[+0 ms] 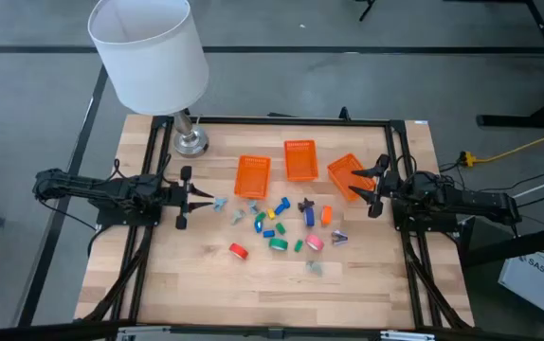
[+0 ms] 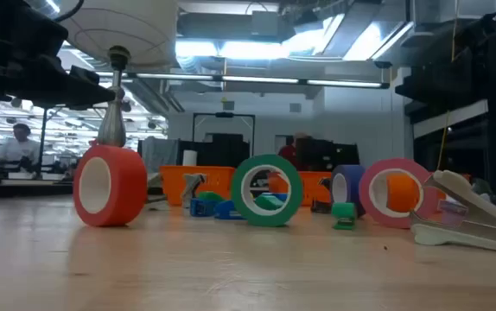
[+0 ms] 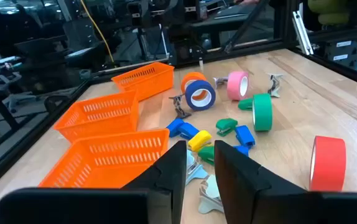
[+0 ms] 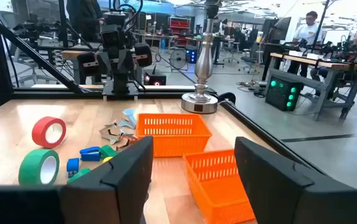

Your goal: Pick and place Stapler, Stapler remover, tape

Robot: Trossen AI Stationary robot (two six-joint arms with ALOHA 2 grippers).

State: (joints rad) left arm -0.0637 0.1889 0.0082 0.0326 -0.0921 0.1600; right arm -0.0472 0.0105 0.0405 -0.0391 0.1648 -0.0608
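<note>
On the wooden counter point(image 1: 158, 284) three orange baskets point(image 1: 300, 159) stand in a row near the lamp point(image 1: 151, 57); nothing shows inside them. In front of them lie scattered tape rolls: red point(image 1: 239, 250), pink point(image 1: 315, 243), green point(image 1: 279, 244), blue and orange point(image 1: 327, 215), one each, most standing on edge. Small blue, yellow and green pieces point(image 1: 270, 216) lie between. The left end effector point(image 1: 199, 201), fingers narrowly parted, hovers beside pale staple removers point(image 3: 198, 180), gripping nothing. The right end effector point(image 1: 374, 188) is spread wide and empty above the rightmost basket.

Left gripper point(image 1: 199, 201) fingers narrowed, right gripper point(image 1: 365, 182) fingers wide
</note>
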